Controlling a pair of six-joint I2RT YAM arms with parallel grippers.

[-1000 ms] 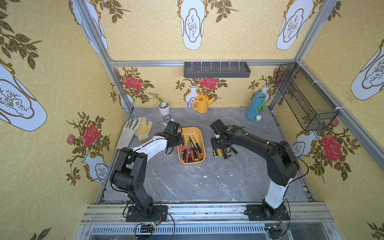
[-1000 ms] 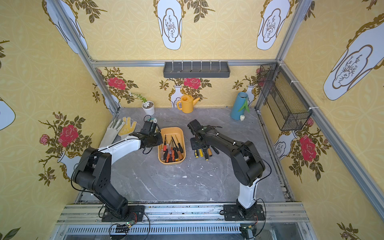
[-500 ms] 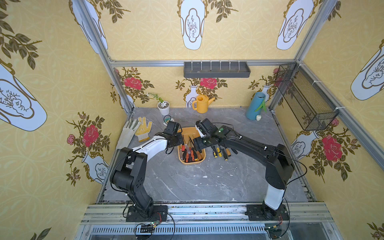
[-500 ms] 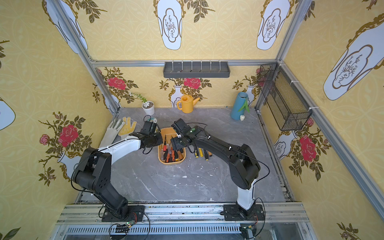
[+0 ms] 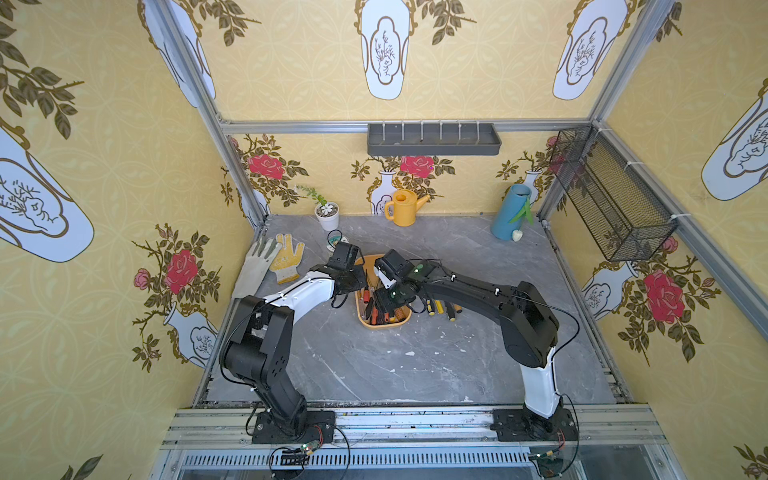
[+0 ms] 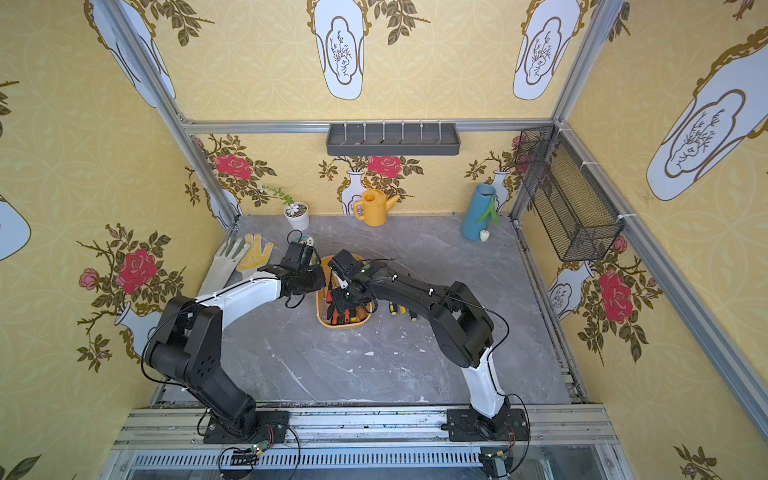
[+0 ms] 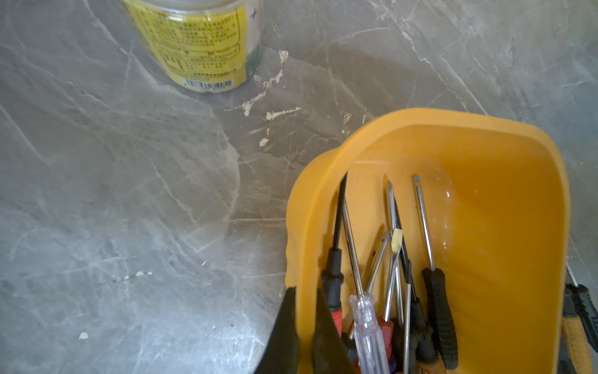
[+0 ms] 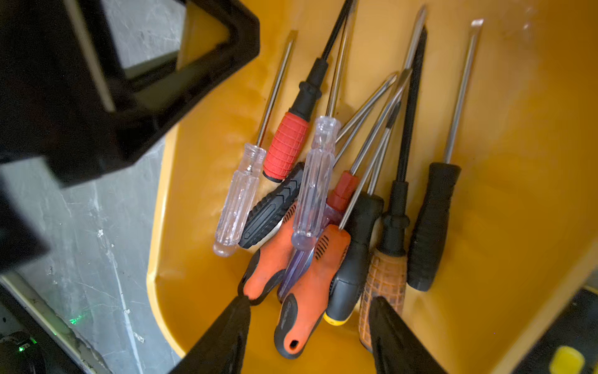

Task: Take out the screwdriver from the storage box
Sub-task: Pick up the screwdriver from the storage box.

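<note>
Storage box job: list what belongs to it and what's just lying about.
Job: storage box, screwdrivers inside it, screwdrivers beside it, left tool gripping its rim, right tool open above them.
Lying about: work gloves, potted plant, yellow watering can, blue vase, labelled jar, grey wall tray, wire mesh basket.

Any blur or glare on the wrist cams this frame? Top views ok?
Left wrist: jar soft, glare patch on the table left of the storage box. Right wrist: screwdrivers sharp, right gripper dark and soft. Both top views: table evenly lit, sharp.
</note>
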